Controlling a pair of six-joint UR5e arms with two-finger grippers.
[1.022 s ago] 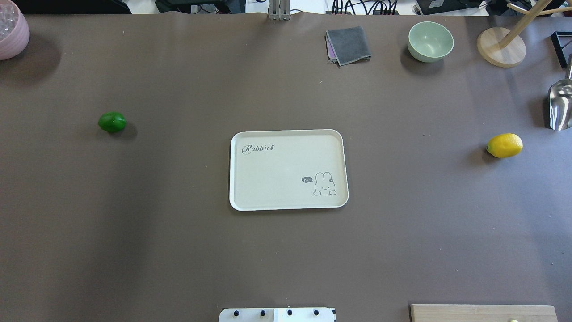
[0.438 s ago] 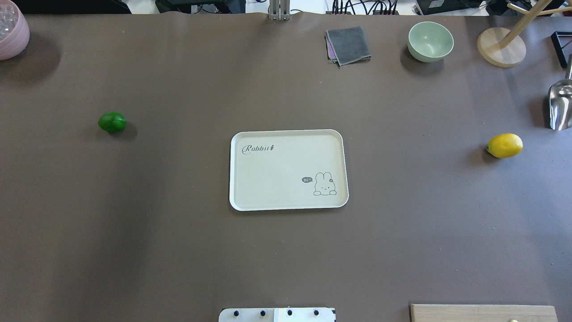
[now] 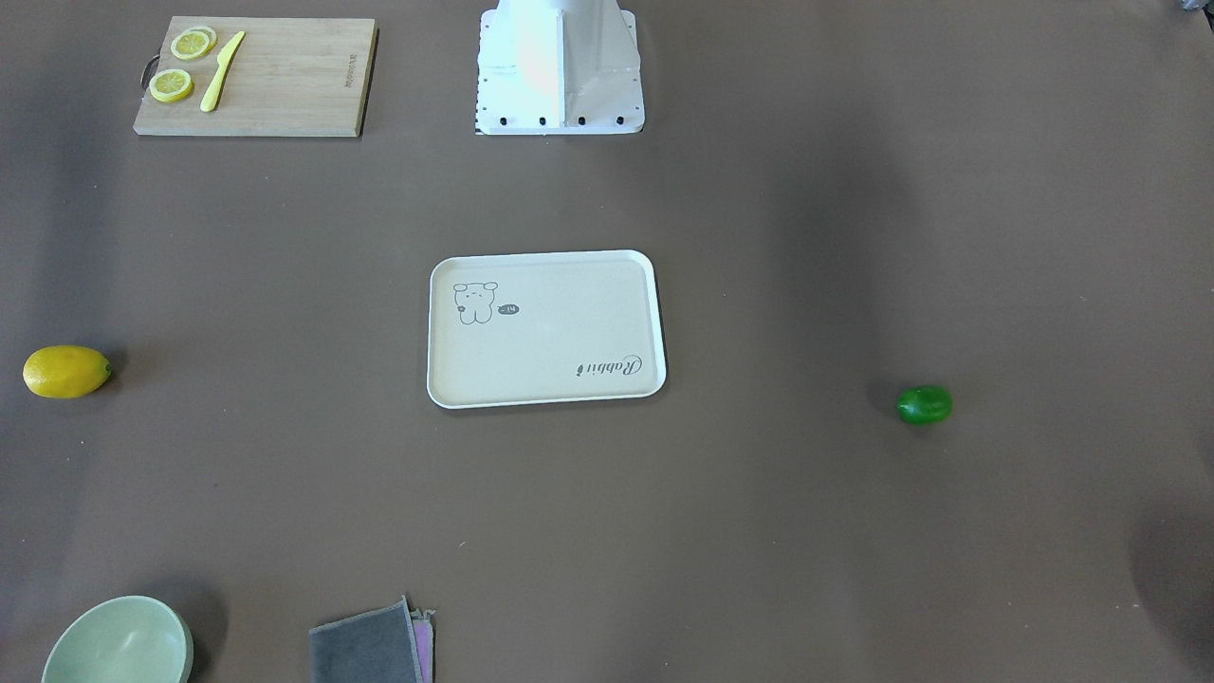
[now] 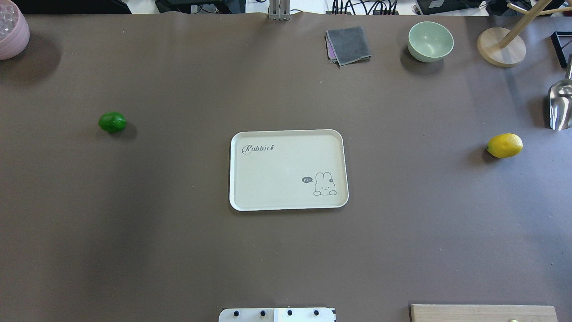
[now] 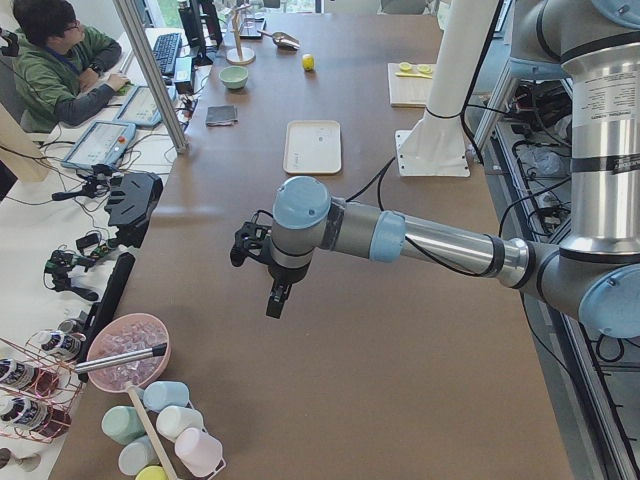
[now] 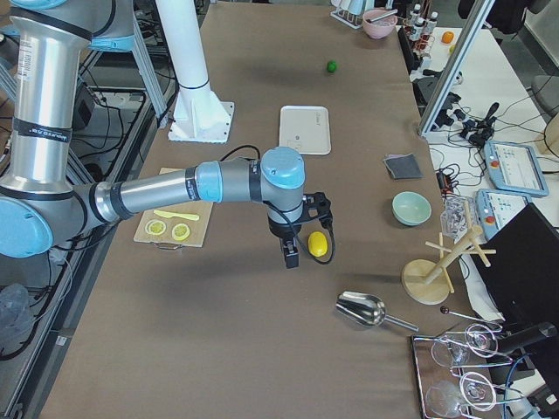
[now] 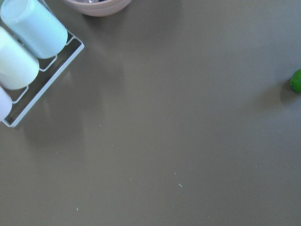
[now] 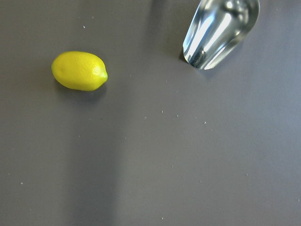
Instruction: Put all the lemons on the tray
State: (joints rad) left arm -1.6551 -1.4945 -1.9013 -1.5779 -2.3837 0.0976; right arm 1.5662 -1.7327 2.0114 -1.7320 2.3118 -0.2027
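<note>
The cream tray with a rabbit drawing lies at the table's middle, with nothing on it. The green lemon lies far to its left and shows at the edge of the left wrist view. The yellow lemon lies far to the tray's right and shows in the right wrist view. My left gripper hangs above the table's left end. My right gripper hangs high above the table's right end. Both show only in the side views, so I cannot tell whether they are open or shut.
A cutting board with lemon slices and a yellow knife lies near the robot base. A green bowl, grey cloth, wooden stand and metal scoop are at the back right. A pink bowl is back left.
</note>
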